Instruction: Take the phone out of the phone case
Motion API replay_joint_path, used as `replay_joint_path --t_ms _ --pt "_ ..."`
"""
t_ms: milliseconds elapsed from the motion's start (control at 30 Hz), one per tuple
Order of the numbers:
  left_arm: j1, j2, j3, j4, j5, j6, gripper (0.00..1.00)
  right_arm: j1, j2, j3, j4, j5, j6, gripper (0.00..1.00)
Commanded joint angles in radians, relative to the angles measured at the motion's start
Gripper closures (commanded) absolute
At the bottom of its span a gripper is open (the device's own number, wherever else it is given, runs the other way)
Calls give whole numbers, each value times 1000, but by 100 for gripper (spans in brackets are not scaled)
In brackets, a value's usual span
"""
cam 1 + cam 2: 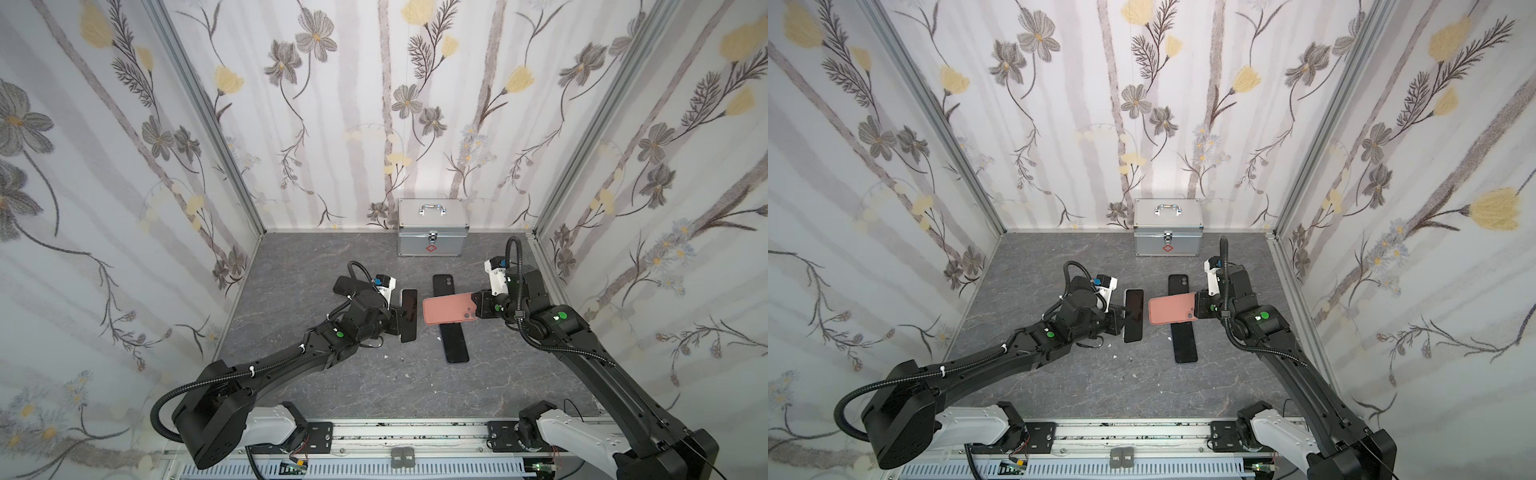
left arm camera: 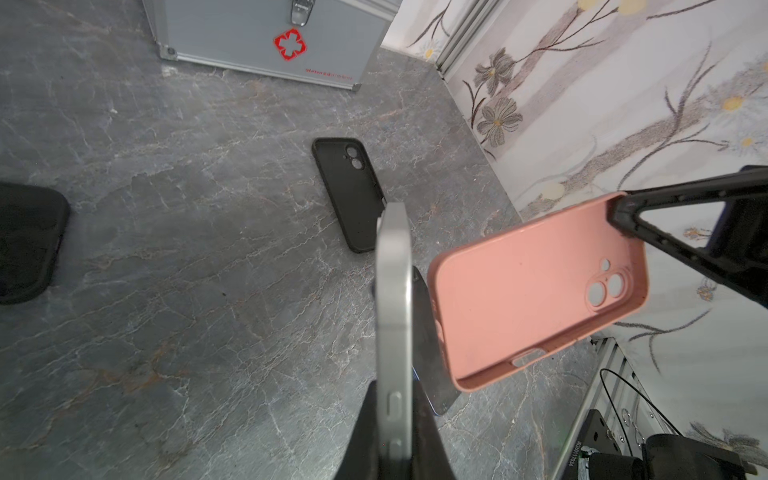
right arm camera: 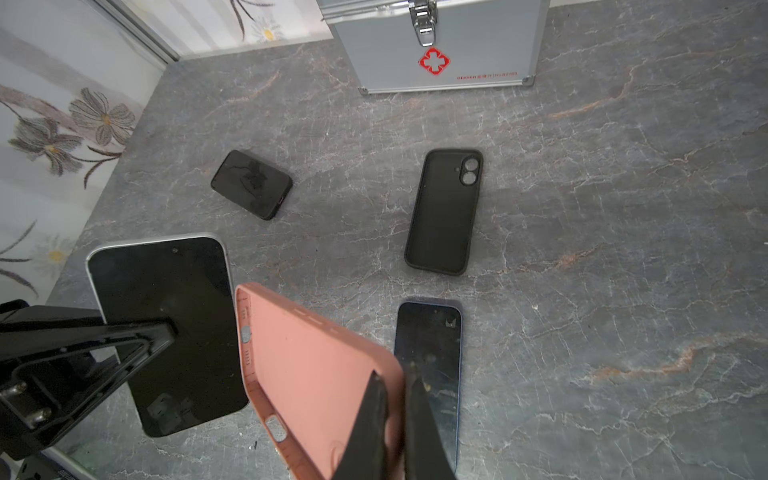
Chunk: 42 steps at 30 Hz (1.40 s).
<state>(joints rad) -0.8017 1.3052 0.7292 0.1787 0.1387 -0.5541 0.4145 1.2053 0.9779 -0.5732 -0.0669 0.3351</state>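
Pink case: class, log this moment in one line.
left gripper: shut on phone | right gripper: shut on pink case | pink case: empty

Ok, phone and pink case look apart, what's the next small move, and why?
Probably lower the left gripper and lay the phone on bare table below it. The pink case, pinched by the right gripper, shows empty and clear of the phone, so the pull looks done.

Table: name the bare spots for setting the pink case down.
Free: the table front, nearer than the dark phone; the back left corner beside the first-aid box. Crowded: mid-table, black case and dark phone below the held pink case, silver phone alongside.
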Motion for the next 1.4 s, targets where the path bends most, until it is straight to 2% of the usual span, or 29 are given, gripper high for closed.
replay_joint_path --t_ms 0,100,300,533,833,1167,1367 --pt "-8 41 -14 96 10 -59 100 45 33 22 -88 132 43 100" --pt "-24 92 -13 111 20 -67 100 84 66 20 -118 214 57 100" --pt "-43 165 -6 147 20 -102 100 85 78 -6 -109 240 60 100" --pt "-64 246 -1 199 0 -211 100 86 95 -22 -120 256 44 100" --pt "-70 346 34 246 44 -301 100 86 122 -42 -102 257 15 100" --pt "-74 368 12 256 109 -376 100 94 154 -54 -79 263 5 100" --pt "-73 364 -10 255 104 -417 100 105 185 -48 -69 272 -1 100"
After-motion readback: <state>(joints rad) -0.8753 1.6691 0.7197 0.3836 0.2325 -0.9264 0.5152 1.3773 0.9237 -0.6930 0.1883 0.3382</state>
